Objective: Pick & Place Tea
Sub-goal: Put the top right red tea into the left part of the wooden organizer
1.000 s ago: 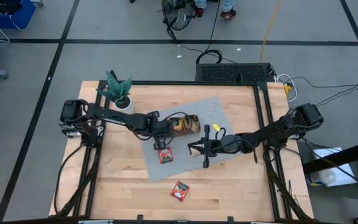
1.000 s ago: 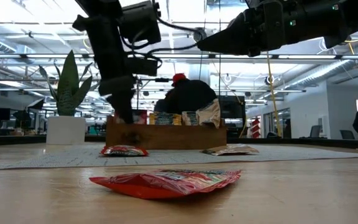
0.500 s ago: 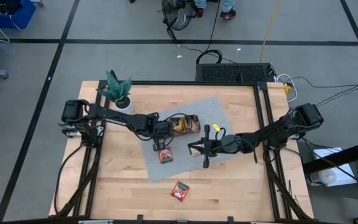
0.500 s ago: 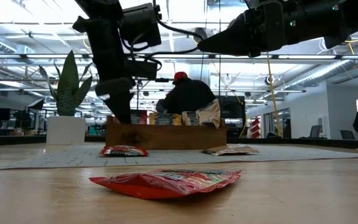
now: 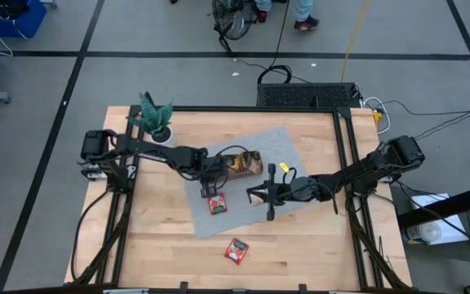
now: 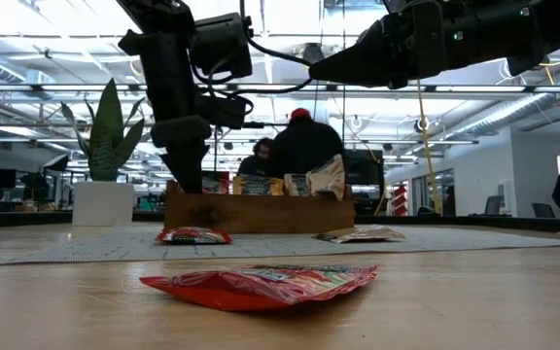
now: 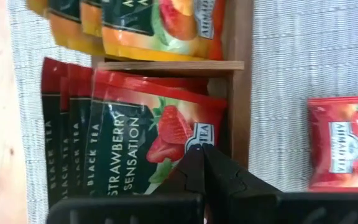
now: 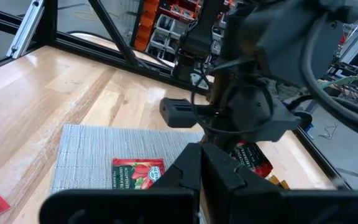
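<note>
The worktop (image 5: 300,245) was pale smooth wood, with a grey woven mat (image 5: 292,151) lying slantwise on it. The left hand (image 5: 213,189) hung with its two dark fingers pressed together, holding nothing. Right under its tip stood a brown wooden tray (image 7: 236,93) with thin walls. In it, a row of flat, shiny red tea bags (image 7: 135,149) stood on edge; I counted about four, with strawberries printed on them. In the next box of the tray stood orange-yellow tea bags (image 7: 160,28), about four as well.

Just beside the left hand, outside the tray, one red square tea bag (image 5: 217,204) lay flat on the mat. A second red tea bag (image 5: 236,251) lay well away from both hands on the bare wood, puffy and a bit crumpled. A pale crinkly bag (image 6: 361,233) lay on the mat too.

The right hand (image 5: 251,194) hovered near the tray, fingers shut tight and empty. One spiky green plant in a white pot (image 5: 157,122) stood at the worktop's corner.
</note>
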Tool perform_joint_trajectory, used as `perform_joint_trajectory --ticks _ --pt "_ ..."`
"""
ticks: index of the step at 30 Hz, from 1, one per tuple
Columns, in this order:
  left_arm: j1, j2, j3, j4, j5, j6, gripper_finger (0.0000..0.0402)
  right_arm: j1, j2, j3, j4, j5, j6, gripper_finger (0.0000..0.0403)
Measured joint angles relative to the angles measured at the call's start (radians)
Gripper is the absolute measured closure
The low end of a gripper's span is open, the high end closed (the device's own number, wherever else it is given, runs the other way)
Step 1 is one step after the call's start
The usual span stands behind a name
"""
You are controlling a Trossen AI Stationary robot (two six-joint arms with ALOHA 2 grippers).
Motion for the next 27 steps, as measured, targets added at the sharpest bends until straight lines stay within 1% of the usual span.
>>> perform_joint_trajectory --ticks 7,11,14,27 --pt "0.038 0.0 0.0 0.0 0.004 -0.007 0.0401 0.0 0.0 0.0 0.0 0.0 0.0 0.0403" --pt "0.059 0.0 0.0 0.0 0.073 -0.008 0.0401 0.0 0.0 0.0 0.0 0.0 0.0 0.0403" --pt "0.065 0.0 0.0 0.0 0.104 -0.013 0.0401 0.0 0.0 0.0 0.0 0.0 0.0 0.0403" --pt "0.085 0.0 -0.007 0.009 0.152 -0.061 0.0401 0.0 0.0 0.0 0.0 0.0 0.011 0.0403"
